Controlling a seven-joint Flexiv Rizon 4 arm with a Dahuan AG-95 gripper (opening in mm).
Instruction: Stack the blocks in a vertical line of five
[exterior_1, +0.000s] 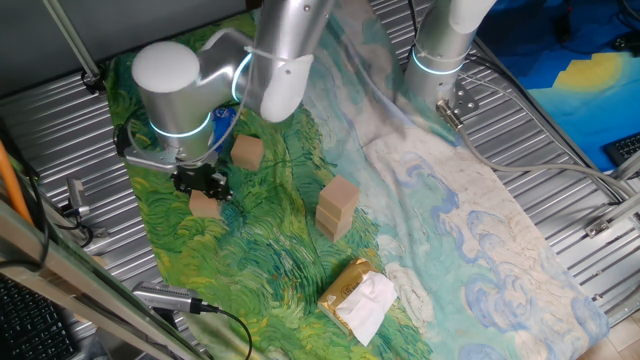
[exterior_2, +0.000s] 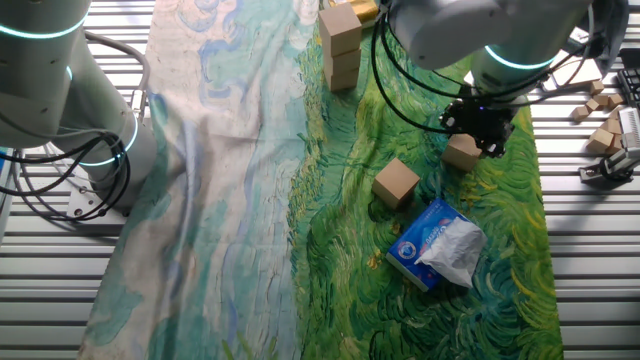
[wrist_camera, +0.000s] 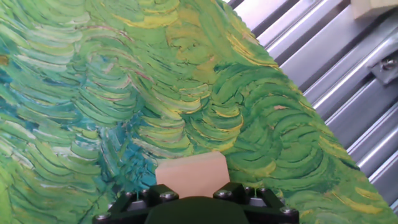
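Observation:
My gripper (exterior_1: 200, 184) (exterior_2: 480, 126) hangs low over the green cloth at its left side, its jaws open just above one of the blocks (exterior_1: 205, 206) (exterior_2: 462, 152) (wrist_camera: 191, 176). That block sits on the cloth; the hand view shows it just beyond the black fingertips. A second loose block (exterior_1: 247, 152) (exterior_2: 396, 183) lies a short way off. A short stack of blocks (exterior_1: 337, 207) (exterior_2: 340, 45) stands upright near the cloth's middle.
A blue-and-white packet (exterior_2: 437, 245) lies near the loose block. A yellow-and-white wrapped packet (exterior_1: 358, 297) sits at the cloth's front edge. A second arm (exterior_1: 445, 50) stands at the back. Loose wooden pieces (exterior_2: 600, 110) lie on the ribbed metal table beyond the cloth edge.

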